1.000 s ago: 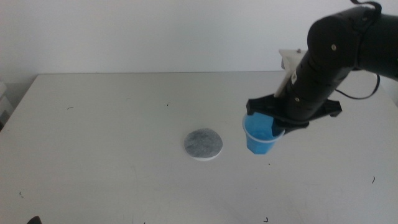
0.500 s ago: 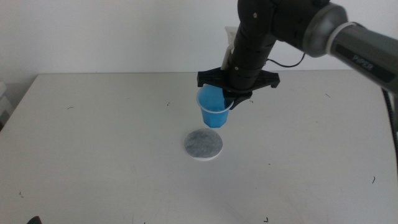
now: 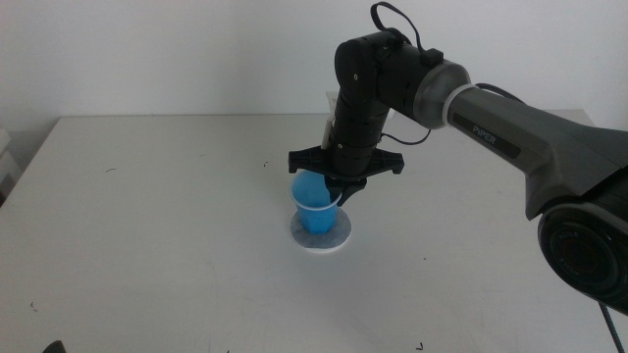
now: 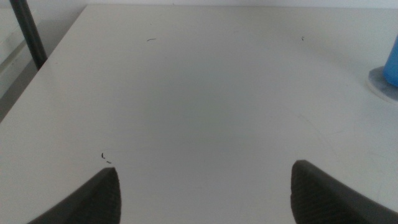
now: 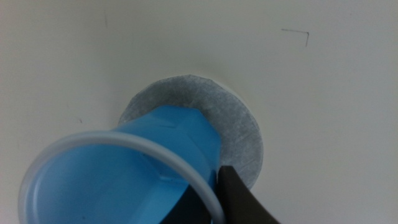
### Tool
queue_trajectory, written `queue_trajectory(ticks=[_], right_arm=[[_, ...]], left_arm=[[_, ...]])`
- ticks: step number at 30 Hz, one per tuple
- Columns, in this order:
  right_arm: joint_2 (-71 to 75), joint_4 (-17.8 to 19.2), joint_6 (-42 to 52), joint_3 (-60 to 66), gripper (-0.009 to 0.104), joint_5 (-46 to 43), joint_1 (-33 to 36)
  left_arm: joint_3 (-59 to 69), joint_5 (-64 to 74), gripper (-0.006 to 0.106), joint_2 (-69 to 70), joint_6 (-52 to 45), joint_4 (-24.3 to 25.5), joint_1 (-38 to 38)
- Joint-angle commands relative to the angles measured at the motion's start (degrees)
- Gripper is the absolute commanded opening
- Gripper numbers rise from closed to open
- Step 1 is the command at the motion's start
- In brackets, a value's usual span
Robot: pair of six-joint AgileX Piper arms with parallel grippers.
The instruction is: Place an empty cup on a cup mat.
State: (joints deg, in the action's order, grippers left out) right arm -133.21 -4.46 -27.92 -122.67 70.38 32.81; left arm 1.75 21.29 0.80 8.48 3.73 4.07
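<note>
The blue cup (image 3: 313,202) hangs upright in my right gripper (image 3: 336,189), which is shut on its rim. The cup's base is over the grey cup mat (image 3: 322,234), at or just above its surface; I cannot tell whether they touch. In the right wrist view the empty cup (image 5: 143,162) covers part of the mat (image 5: 233,121), and one dark jaw shows outside the rim at my right gripper (image 5: 214,186). My left gripper (image 4: 205,193) is open and empty, low over the table, well apart from the cup (image 4: 392,59) and mat (image 4: 380,84).
The white table (image 3: 147,216) bears only small dark specks. A dark post (image 4: 28,34) stands beyond the table's edge in the left wrist view. The right arm (image 3: 491,108) stretches across the table's right half.
My right gripper has carried the cup leftward and down, from the table's right side to above and behind the mat, and now onto or just over the mat.
</note>
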Motion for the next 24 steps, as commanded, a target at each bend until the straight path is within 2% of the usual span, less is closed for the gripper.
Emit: queue_trajectory(ticks=[1, 6, 7, 11, 14, 19, 24], right_arm=[[3.4, 0.2, 0.0, -1.2, -0.001, 3.7, 0.0], [2.8, 0.1, 0.2, -1.2, -0.001, 3.7, 0.1], [2.9, 1.3, 0.3, -1.2, 0.003, 3.7, 0.1], [3.2, 2.4, 0.3, -1.2, 0.014, 3.7, 0.1], [3.5, 1.6, -0.1, -1.3, 0.027, 3.7, 0.1], [4.1, 1.5, 0.0, -1.9, 0.057, 3.7, 0.1], [7.7, 2.7, 0.0, -1.6, 0.075, 3.7, 0.1]], left_arm=[[-0.3, -3.8, 0.105, 0.6, 0.6, 0.0, -0.1], [-0.3, -3.8, 0.105, 0.6, 0.6, 0.0, -0.1], [-0.3, -3.8, 0.105, 0.6, 0.6, 0.0, -0.1], [-0.3, -3.8, 0.105, 0.6, 0.6, 0.0, -0.1], [-0.3, -3.8, 0.105, 0.6, 0.6, 0.0, -0.1], [-0.3, -3.8, 0.105, 0.6, 0.6, 0.0, -0.1], [-0.3, -3.8, 0.105, 0.6, 0.6, 0.0, -0.1]])
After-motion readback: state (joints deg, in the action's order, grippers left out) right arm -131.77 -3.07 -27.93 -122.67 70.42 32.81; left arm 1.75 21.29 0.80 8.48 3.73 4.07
